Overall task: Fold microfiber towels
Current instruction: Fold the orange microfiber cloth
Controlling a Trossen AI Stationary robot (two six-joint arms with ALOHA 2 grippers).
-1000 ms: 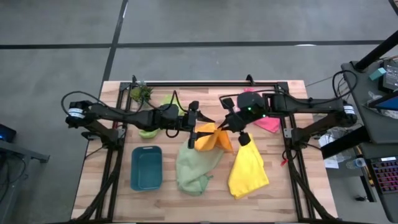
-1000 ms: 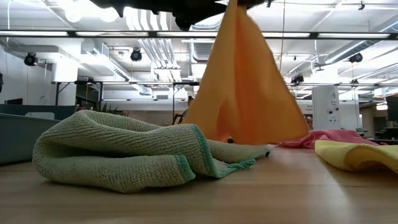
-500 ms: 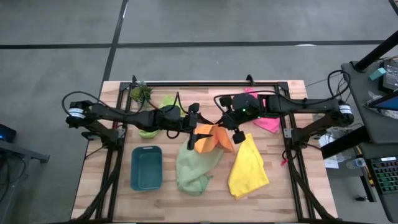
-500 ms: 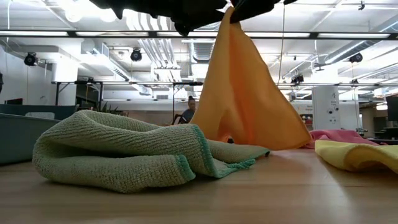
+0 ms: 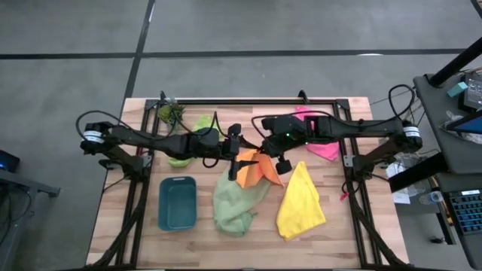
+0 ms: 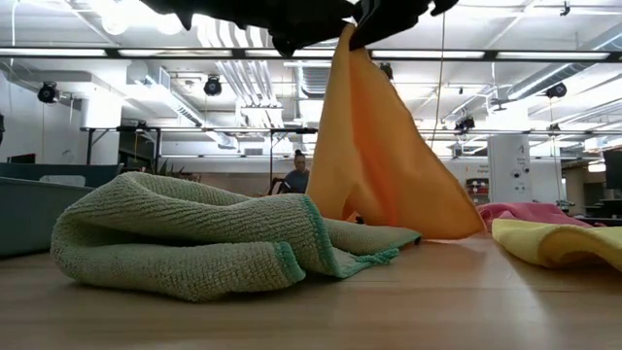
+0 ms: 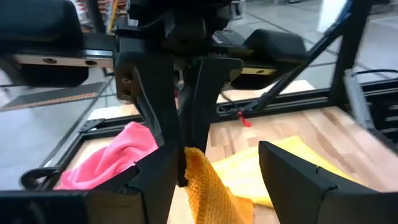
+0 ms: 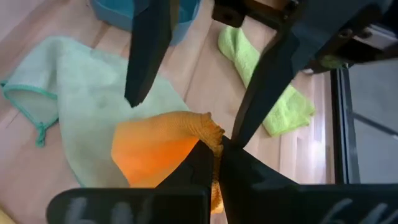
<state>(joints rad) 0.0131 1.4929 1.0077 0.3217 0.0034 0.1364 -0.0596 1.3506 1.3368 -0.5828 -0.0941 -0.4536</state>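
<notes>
The orange towel [image 5: 256, 172] stands like a tent at the table's middle, and my right gripper [image 8: 214, 147] is shut on its raised tip. My left gripper [image 7: 221, 155] is level and open, with one finger on each side of that tip. Whether its nearer finger [image 8: 249, 106] touches the cloth, I cannot tell. The pale sage towel [image 5: 237, 199] lies crumpled just in front of the orange one. The yellow towel [image 5: 301, 199] lies flat to the right, the pink towel [image 5: 324, 147] at the far right, and the lime green towel [image 5: 197, 124] at the far left. My right gripper pinches the orange towel's bunched top tip [image 8: 208, 127] between its two fingers, slanting down from the table's right side. The towel hangs below the fingers and spreads outward. Its lower edge [image 6: 408, 228] rests on the table and against the sage towel.
A teal tray [image 5: 178, 202] sits at the near left and a small plant [image 5: 171, 113] in the far left corner. Bare wood lies along the near edge [image 5: 248, 248]. Black frame rails [image 5: 248, 100] border the table's far side and both ends.
My right gripper has moved toward the table's left and slightly down, closer to my left gripper, still shut on the orange towel. The towel's tip has gone with it, so the cloth now leans, while its lower edge has stayed on the table.
</notes>
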